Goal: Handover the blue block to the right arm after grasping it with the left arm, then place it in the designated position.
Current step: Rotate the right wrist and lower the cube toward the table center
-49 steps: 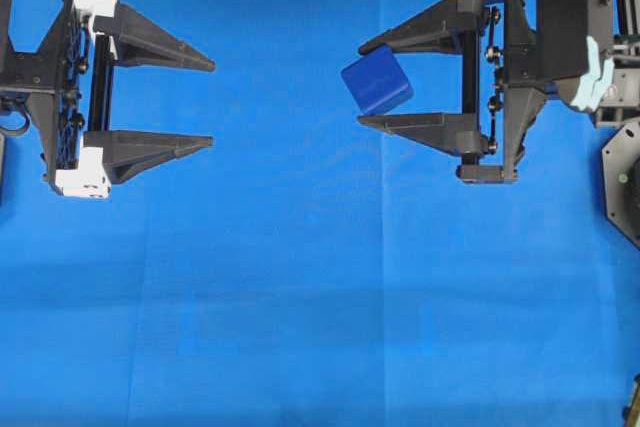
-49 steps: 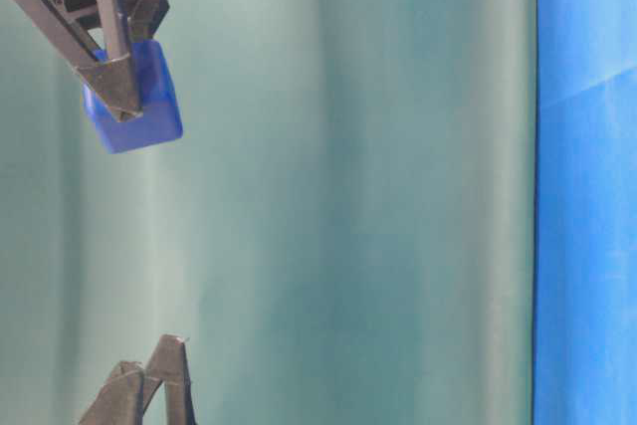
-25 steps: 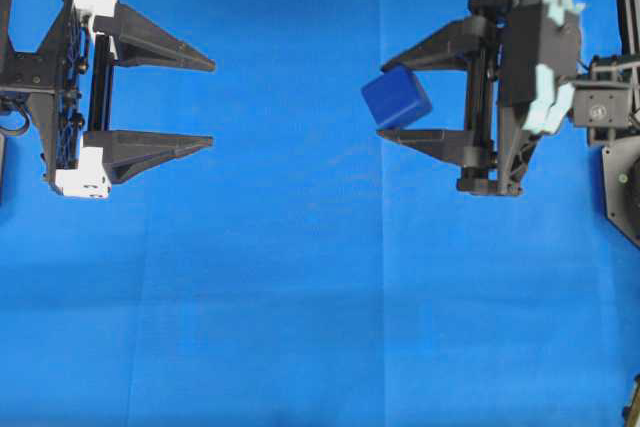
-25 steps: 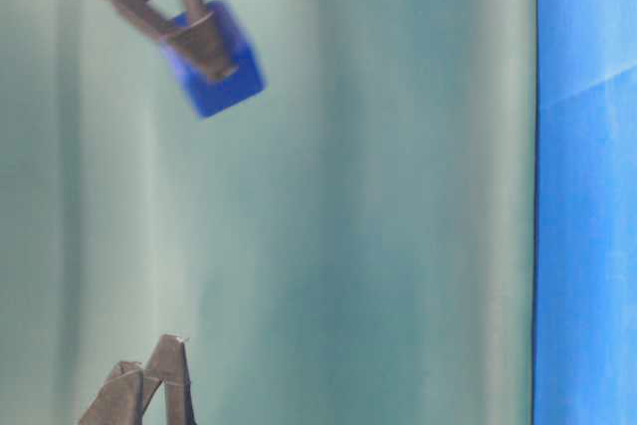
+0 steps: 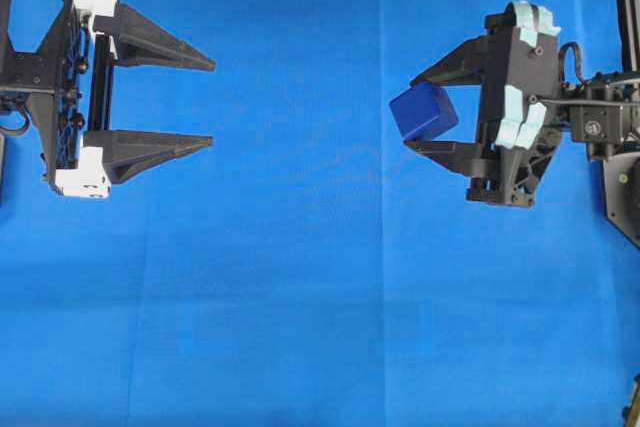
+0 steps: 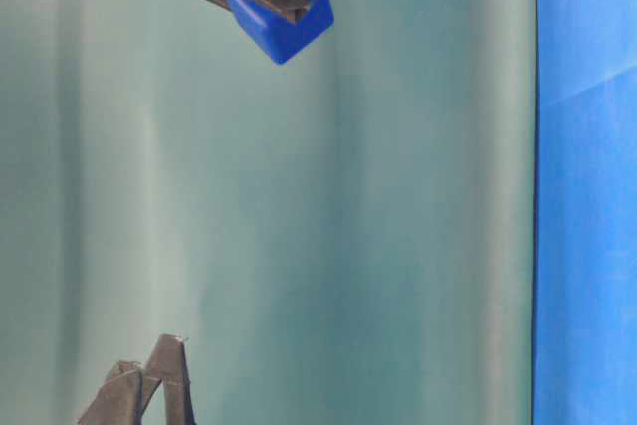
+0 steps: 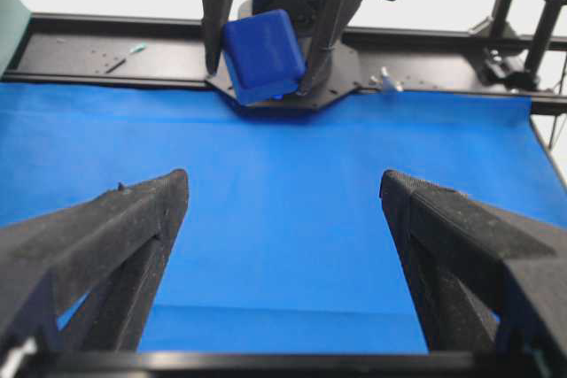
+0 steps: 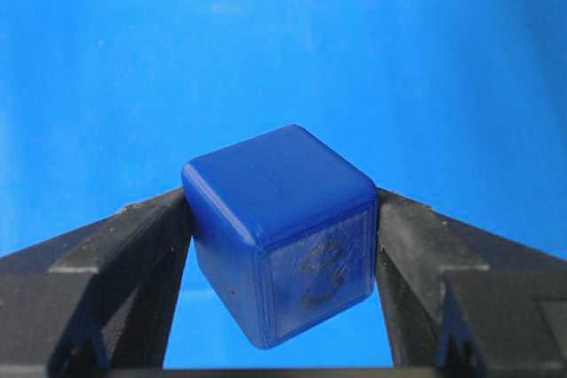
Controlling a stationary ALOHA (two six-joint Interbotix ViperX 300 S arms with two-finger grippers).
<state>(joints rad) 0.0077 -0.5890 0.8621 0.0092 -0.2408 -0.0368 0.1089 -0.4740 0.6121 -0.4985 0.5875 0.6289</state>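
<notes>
Blue block (image 5: 424, 112) sits clamped in the right gripper (image 5: 428, 110) — left gripper (image 5: 205, 102) spread wide, holding nothing.

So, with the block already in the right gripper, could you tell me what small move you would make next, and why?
Probably lower the right gripper toward the blue cloth. The blue block is clamped between its fingers, held in the air, and the left gripper stands open and apart, so the handover looks done and only placing remains.

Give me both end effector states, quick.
Left end effector: open, empty.
Right end effector: shut on the blue block, held above the cloth.
</notes>
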